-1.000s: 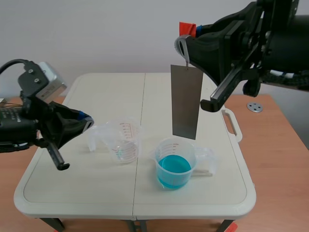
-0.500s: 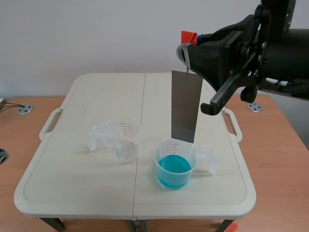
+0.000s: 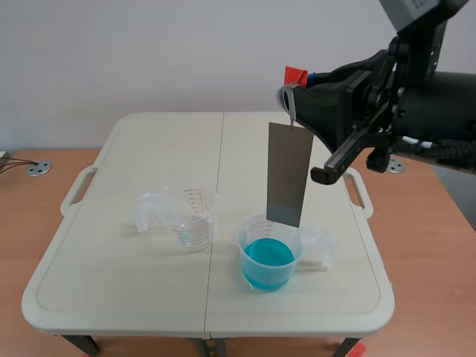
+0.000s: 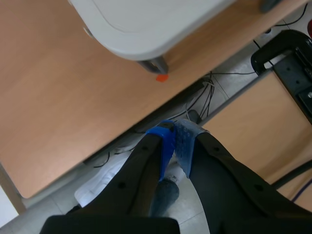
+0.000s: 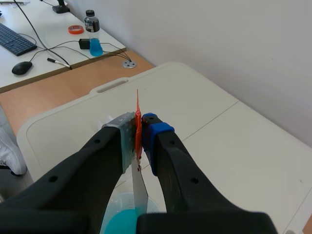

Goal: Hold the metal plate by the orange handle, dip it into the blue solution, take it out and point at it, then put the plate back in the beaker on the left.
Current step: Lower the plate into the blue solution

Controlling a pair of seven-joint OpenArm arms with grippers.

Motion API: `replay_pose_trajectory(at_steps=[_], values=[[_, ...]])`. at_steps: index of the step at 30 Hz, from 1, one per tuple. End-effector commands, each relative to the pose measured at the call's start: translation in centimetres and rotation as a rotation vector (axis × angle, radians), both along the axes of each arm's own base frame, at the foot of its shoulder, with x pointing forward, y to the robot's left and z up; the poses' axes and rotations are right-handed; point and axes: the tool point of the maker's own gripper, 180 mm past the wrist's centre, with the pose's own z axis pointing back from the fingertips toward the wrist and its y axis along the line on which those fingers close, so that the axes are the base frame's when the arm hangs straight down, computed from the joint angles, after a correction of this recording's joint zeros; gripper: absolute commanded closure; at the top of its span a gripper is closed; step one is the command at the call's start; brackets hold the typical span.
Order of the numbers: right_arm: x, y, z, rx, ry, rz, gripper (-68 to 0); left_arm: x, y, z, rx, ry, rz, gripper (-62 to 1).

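Observation:
The grey metal plate (image 3: 289, 175) hangs upright from its orange handle (image 3: 296, 75), and my right gripper (image 3: 290, 93) is shut on that handle. The plate's lower edge is level with the far rim of the beaker of blue solution (image 3: 269, 256). In the right wrist view the orange handle (image 5: 138, 122) is pressed between the pads, with the plate (image 5: 139, 187) dropping toward the blue solution (image 5: 119, 226). The clear beaker (image 3: 192, 218) stands to the left of the blue one. My left gripper (image 4: 176, 141) is shut on nothing, low beside the table (image 4: 146, 24), out of the scene view.
Both beakers stand near the middle of the white folding table (image 3: 111, 260), their handles pointing outward. A wooden desk (image 3: 431, 245) surrounds the table. Cables and a table leg (image 4: 155, 66) lie beyond my left gripper.
My left arm has pulled back from the table's left side and left the scene view. The right gripper has carried the plate slightly right and down toward the blue beaker.

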Motion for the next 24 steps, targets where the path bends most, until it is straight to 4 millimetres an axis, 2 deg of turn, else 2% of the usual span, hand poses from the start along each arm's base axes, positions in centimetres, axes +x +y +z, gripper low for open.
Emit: replay_pose_trajectory(at_steps=[1, 6, 10, 24], values=[[0.1, 0.0, 0.7, 0.022, -0.024, 0.007, -1.5, -0.3, -0.3, 0.1, -0.017, -0.004, 0.009, -1.6], [0.1, 0.5, -0.4, 0.026, 0.002, 0.020, -1.5, -2.5, -0.3, -0.4, -0.020, 0.055, 0.009, -1.6], [0.0, 0.8, -1.1, 0.028, 0.018, 0.030, -1.5, -3.5, -0.3, -0.6, -0.018, 0.081, 0.009, -1.6], [0.4, 0.8, -3.9, 0.028, 0.064, 0.024, -1.5, -3.6, -0.2, -0.7, -0.018, 0.086, 0.009, -1.6]])
